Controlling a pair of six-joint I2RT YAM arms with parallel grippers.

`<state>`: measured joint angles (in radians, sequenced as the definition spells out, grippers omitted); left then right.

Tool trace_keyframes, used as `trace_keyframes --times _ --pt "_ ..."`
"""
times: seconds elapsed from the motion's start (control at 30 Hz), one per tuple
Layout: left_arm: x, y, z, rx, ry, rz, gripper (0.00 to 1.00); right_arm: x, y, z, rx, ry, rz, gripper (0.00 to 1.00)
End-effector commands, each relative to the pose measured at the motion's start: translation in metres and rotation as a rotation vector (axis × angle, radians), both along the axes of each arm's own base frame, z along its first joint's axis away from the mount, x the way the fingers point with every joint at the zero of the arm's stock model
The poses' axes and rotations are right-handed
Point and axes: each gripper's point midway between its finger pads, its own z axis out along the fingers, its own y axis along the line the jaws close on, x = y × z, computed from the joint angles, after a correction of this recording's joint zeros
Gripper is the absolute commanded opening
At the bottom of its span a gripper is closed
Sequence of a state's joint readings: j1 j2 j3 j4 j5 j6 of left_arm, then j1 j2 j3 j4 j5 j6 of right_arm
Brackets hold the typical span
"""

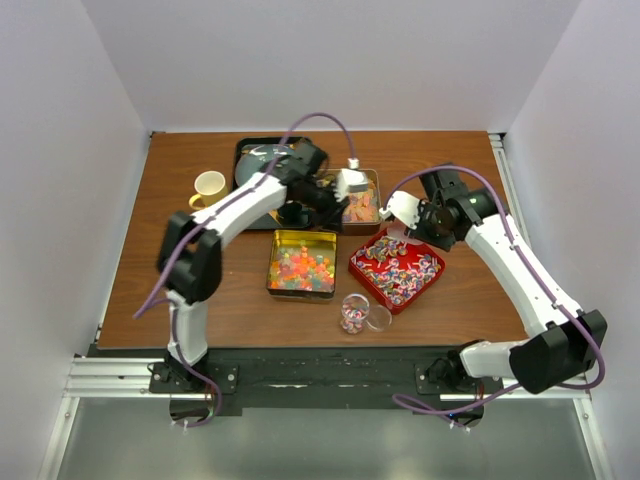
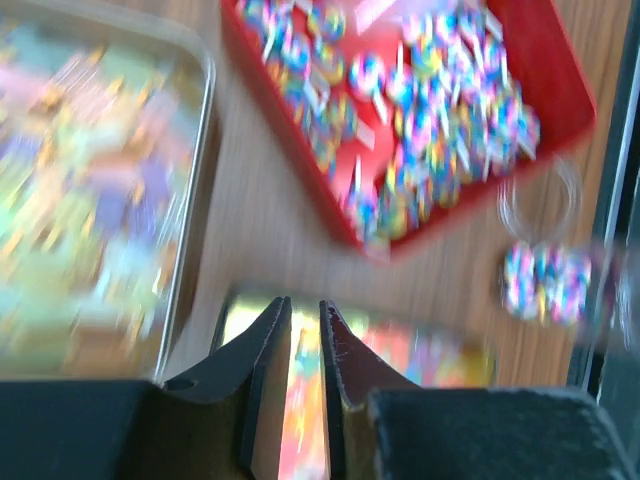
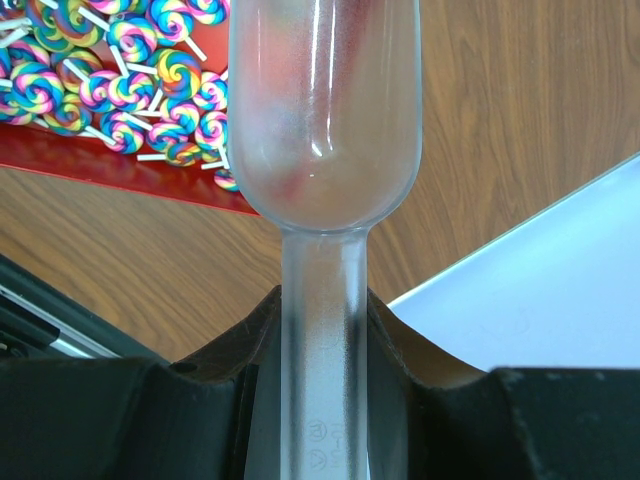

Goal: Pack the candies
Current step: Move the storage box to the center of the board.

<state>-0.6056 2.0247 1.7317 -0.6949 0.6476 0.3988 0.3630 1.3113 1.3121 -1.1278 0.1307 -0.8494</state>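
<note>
Nearest the front edge of the brown wooden worktop [image 1: 230,310] stands a small clear jar [image 1: 353,313] with a few candies inside. A clear round lid [image 1: 379,317] lies just beside it.

Behind them sit two containers. One is a yellow metal tin [image 1: 300,235] of bright orange and green cubes [image 1: 303,268]. To its right is a red square tray [image 1: 372,287] heaped with rainbow-swirl lollipops on white sticks [image 1: 398,265].

The left gripper [image 2: 304,305] hangs over the tin's rim. Its fingers are drawn together to a thin slit with nothing between them.

Farther back, a silver tray [image 1: 378,205] holds pastel sugary cubes [image 1: 362,210].

The right gripper [image 3: 322,300] is clamped on the handle of a translucent plastic scoop [image 3: 322,120], near the red tray's far corner.

Toward the far left corner stand a yellow mug [image 1: 209,187] and a black tray [image 1: 240,160].
</note>
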Motion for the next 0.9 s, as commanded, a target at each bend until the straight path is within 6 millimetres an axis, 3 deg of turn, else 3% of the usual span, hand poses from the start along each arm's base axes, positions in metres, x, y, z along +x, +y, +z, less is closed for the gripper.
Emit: trace_keyframes --times 0.0,0.03,0.07,0.2,0.33,0.47,0.7,0.87 --pt "-0.031 0.070 0.006 0.031 -0.019 -0.136 0.22 0.006 0.007 0.004 0.039 -0.018 0.004 0.00" --pt "-0.031 0.083 0.003 0.026 -0.053 -0.189 0.22 0.007 0.008 0.004 0.041 -0.018 0.003 0.00" --pt "-0.046 0.096 -0.012 0.065 -0.007 -0.214 0.24 0.010 0.009 0.006 0.046 -0.022 0.003 0.00" --pt "-0.055 0.100 -0.036 0.077 -0.020 -0.258 0.23 0.018 0.012 0.008 0.048 -0.023 0.004 0.00" --pt "-0.057 0.079 -0.055 0.064 -0.033 -0.291 0.23 0.031 0.008 0.017 0.023 -0.073 -0.034 0.00" --pt "-0.049 0.053 -0.053 -0.001 -0.078 -0.315 0.24 0.035 0.004 0.026 0.015 -0.118 -0.041 0.00" --pt "-0.069 -0.002 -0.058 -0.056 -0.058 -0.433 0.24 0.035 -0.005 0.020 -0.008 -0.119 -0.069 0.00" --pt "-0.060 -0.039 -0.057 -0.116 -0.104 -0.445 0.24 0.041 -0.006 0.020 0.006 -0.116 -0.109 0.00"
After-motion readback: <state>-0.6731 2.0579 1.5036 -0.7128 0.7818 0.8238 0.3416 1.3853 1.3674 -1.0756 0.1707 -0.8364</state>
